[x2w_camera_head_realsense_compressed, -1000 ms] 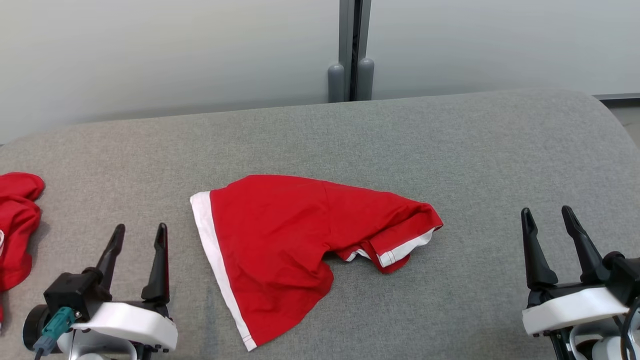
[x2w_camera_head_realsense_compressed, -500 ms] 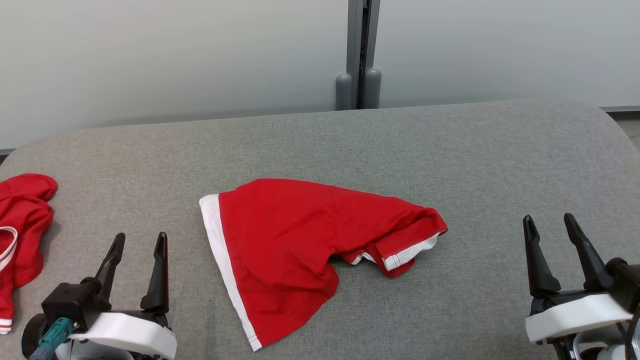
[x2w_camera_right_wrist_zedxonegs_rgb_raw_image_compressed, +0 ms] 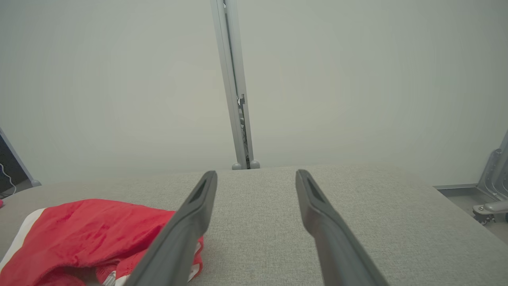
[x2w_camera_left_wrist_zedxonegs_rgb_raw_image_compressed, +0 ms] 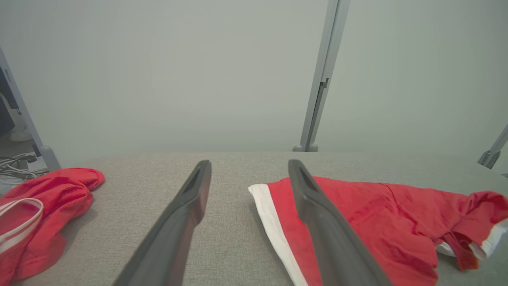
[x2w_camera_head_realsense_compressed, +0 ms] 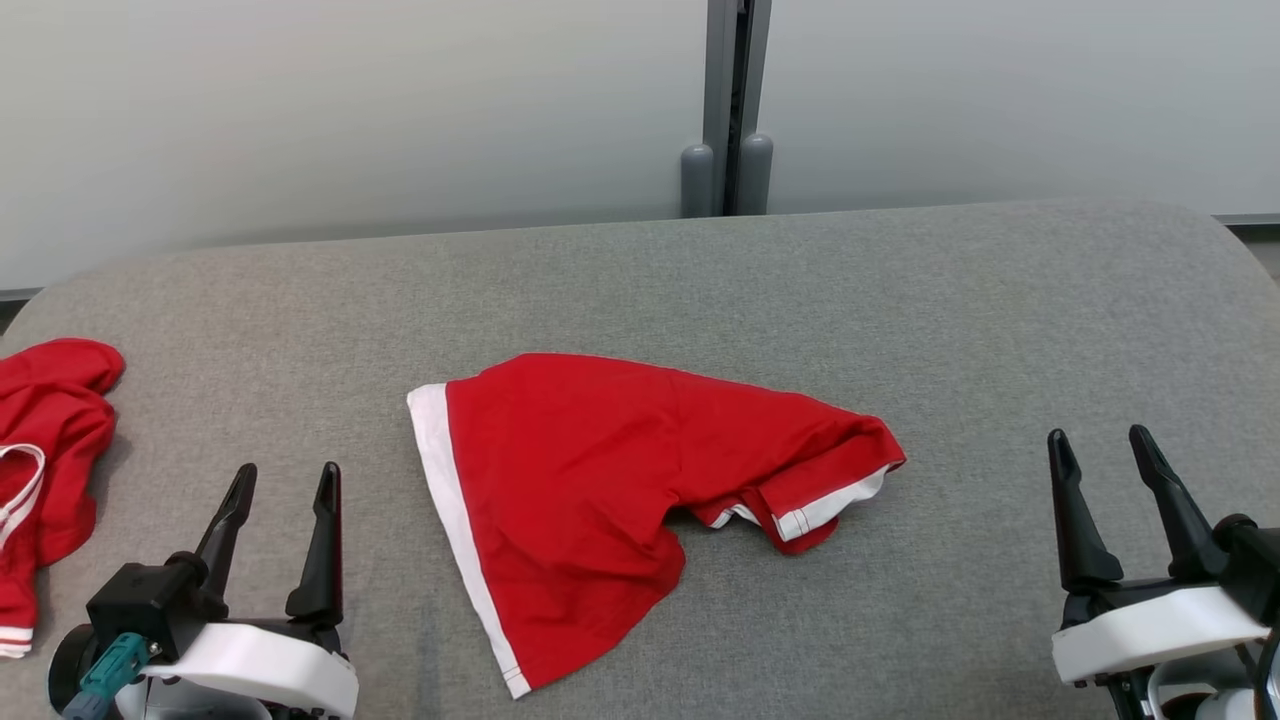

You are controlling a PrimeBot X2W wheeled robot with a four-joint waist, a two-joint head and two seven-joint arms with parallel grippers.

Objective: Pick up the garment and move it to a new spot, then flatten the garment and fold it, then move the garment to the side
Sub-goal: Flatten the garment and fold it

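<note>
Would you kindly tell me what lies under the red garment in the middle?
The grey surface bears the garment; its own folded cloth hides anything else beneath.

garment (x2w_camera_head_realsense_compressed: 570, 480) | red, white edge band | loosely bunched — right end folded over | centre of grey surface (x2w_camera_head_realsense_compressed: 900, 300)

No text, number, label or brand mark can be read in any of the views. The garment (x2w_camera_head_realsense_compressed: 570, 480) lies with a plain red side up, edged by a white band, and no lettering is legible on it. The second red cloth (x2w_camera_head_realsense_compressed: 50, 440) at the left edge of the head view shows red and white striped trim, with nothing on it that can be read.
</note>
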